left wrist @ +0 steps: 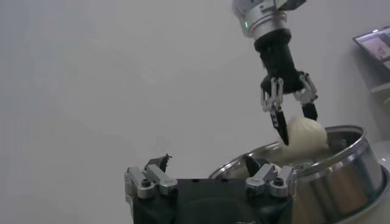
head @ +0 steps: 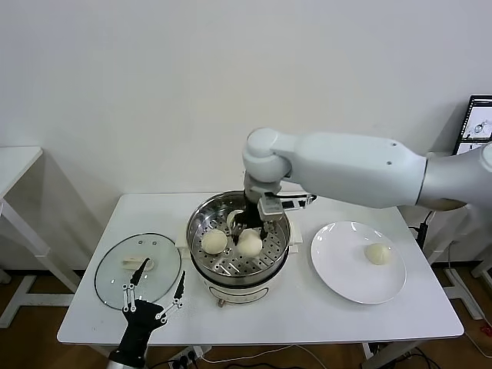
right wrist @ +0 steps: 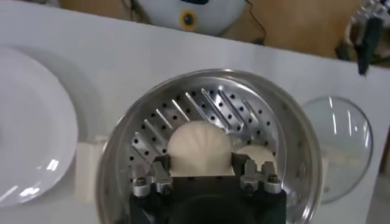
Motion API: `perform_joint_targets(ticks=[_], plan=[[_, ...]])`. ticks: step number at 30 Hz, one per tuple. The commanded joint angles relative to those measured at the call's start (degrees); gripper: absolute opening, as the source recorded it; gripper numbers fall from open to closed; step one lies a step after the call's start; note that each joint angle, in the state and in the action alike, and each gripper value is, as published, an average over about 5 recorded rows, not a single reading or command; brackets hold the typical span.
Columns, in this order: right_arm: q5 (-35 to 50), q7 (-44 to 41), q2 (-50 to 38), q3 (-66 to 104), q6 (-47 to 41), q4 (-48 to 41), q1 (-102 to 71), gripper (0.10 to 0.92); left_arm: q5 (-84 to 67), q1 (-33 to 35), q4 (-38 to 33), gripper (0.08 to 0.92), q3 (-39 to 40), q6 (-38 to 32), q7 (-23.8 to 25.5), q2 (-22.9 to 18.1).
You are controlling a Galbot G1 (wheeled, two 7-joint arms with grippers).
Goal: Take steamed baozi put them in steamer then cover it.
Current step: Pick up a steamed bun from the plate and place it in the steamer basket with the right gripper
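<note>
White table against a plain wall: steamer at its centre, right gripper reaching down into it.
Its jaws are clenched on a baozi just above the perforated tray; another baozi sits beside it inside the pot. One more baozi lies on the plate toward the right edge. The cover lies flat near the left edge, and the left gripper hovers at the front edge beside it, jaws released.

We look down from head height, while both close wrist cameras share the steamer.
</note>
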Motion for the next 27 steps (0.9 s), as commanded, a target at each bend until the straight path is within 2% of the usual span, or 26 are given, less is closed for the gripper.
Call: perform_joint_targets(ticks=[1, 17, 24, 27], plan=[[-5.5, 1.0, 2.3, -0.1, 4.0, 0.0, -3.5, 0.685, 0.0, -0.1, -0.1, 0.823, 0.1, 0.0, -0.1, 0.0], [-6.6, 0.3, 3.7, -0.3, 3.3, -0.4, -5.5, 0.724, -0.3, -0.4, -0.2, 0.823, 0.0, -0.2, -0.1, 0.2], [-6.3, 0.2, 2.8, 0.8, 2.4, -0.2, -4.8, 0.815, -0.3, -0.5, -0.1, 0.823, 0.0, -0.1, -0.2, 0.0], [-3.9, -0.8, 0.8, 3.0, 0.6, -0.1, -3.7, 0.822, -0.3, -0.4, -0.1, 0.823, -0.1, -0.1, -0.2, 0.0]])
